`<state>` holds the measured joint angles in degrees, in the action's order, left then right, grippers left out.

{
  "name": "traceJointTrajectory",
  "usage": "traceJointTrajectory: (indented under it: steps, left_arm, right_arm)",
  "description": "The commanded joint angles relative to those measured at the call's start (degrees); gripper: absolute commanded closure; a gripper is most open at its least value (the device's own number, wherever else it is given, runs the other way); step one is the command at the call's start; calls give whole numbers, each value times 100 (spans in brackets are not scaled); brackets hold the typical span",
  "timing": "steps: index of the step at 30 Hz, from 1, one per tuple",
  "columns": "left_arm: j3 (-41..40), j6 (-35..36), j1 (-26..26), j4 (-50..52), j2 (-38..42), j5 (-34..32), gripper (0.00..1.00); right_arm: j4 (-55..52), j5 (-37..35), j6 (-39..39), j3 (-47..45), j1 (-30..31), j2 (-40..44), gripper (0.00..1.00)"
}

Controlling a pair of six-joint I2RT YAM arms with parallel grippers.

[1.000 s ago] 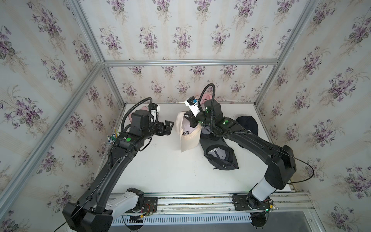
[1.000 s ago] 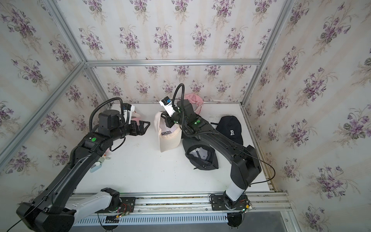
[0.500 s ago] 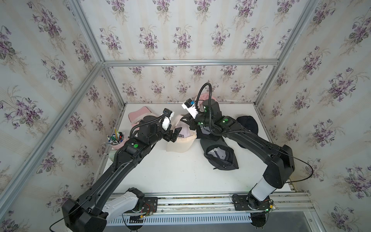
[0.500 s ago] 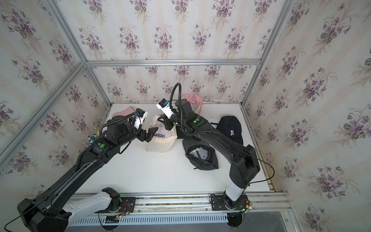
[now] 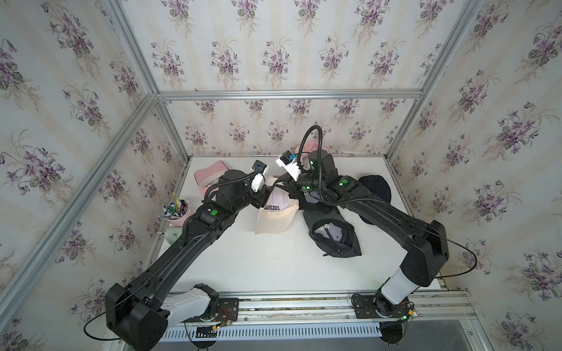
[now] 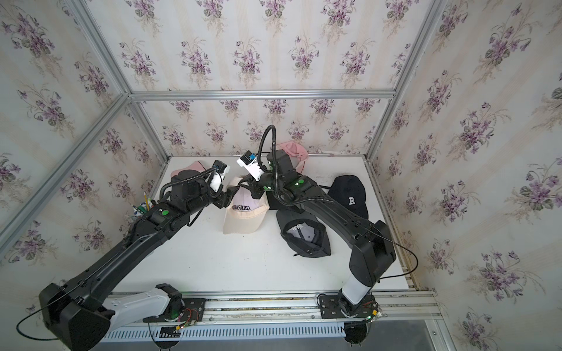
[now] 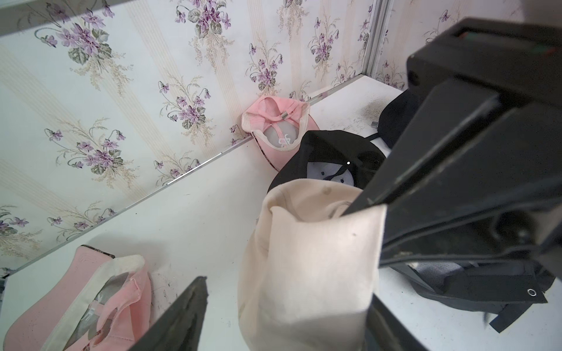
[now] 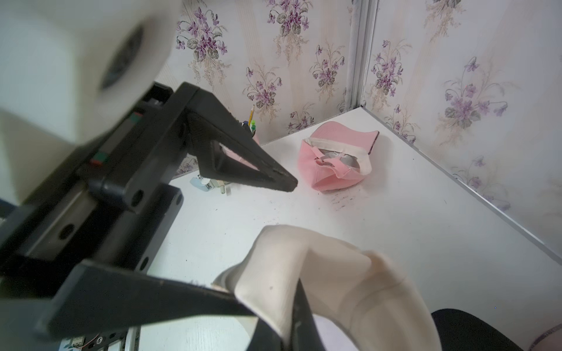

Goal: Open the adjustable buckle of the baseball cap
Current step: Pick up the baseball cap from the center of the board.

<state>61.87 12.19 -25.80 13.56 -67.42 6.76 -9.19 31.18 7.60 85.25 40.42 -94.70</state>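
A cream baseball cap (image 5: 275,217) (image 6: 243,215) lettered COLORADO hangs above the white table (image 5: 243,264), held up by its back edge. My right gripper (image 5: 287,184) (image 8: 282,322) is shut on the cream fabric of that back edge (image 8: 334,273). My left gripper (image 5: 264,199) (image 7: 287,288) stands open astride the cap's folded rear fabric (image 7: 304,249). One of its fingers (image 7: 182,316) stands apart from the cloth and the other is at its side. The adjustable buckle is hidden.
A pink cap (image 5: 209,176) lies at the back left and another pink cap (image 5: 310,147) against the back wall. An upturned black cap (image 5: 334,237) lies right of centre, a black R cap (image 6: 349,194) at the right. A pen cup (image 5: 176,212) stands at the left edge.
My left arm swung in from the left to the cap, and its jaws narrowed round the rear fabric. The cap turned and tilted, still hanging from my right gripper.
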Motion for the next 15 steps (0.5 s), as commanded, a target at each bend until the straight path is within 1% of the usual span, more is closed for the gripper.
traceJointTrajectory:
  steps: [1,2,5,6,8,13,15]
  left_arm:
    - [54,75,5,-135,18,-116,44]
    - [51,80,5,-126,35,-101,50]
    - [59,42,5,-100,75,-63,62]
    - [62,26,5,-99,94,-53,68]
    - [62,-19,5,-91,126,-28,76]
    - [114,-242,5,-26,159,-74,92]
    - [178,-387,7,36,139,-143,96]
  right_arm:
    - [14,152,143,-5,1,89,100]
    - [14,152,163,-4,1,89,100]
    - [17,173,185,-5,1,100,100]
    - [34,179,183,-15,1,109,100]
    - [56,148,181,-17,0,100,97]
    - [168,-132,164,-146,1,189,68]
    - [340,-287,178,-319,-21,309,61]
